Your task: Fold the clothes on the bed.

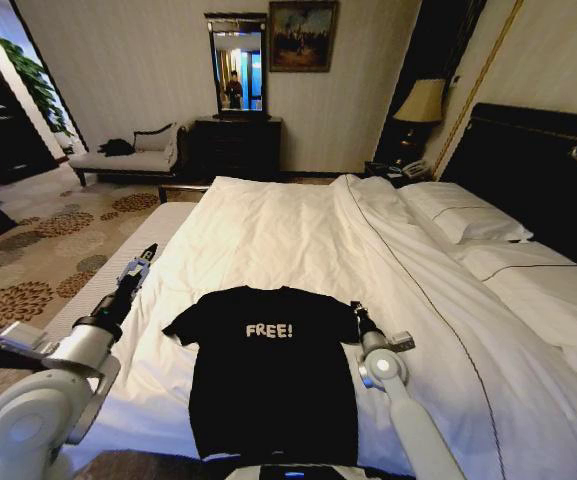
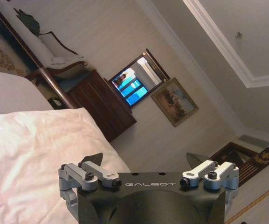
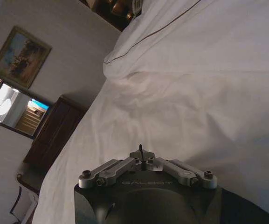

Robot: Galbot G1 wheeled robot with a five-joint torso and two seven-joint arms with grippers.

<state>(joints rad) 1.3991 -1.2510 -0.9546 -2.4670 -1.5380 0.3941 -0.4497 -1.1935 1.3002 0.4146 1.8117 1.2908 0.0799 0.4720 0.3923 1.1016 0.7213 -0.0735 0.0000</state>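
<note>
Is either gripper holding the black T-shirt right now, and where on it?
Yes, the right one holds it by a sleeve. The left gripper is open above the white duvet. The right gripper is shut on the black FREE! T-shirt's sleeve.

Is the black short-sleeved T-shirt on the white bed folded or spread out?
Spread out. The black FREE! T-shirt lies flat on the white duvet, front up, both sleeves out, hem unfolded.

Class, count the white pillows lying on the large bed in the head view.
2. One white pillow lies nearest the dark wooden headboard on the bed's far side; a second pillow lies beside it, closer to the robot. Others may be hidden beyond the picture's right edge.
</note>
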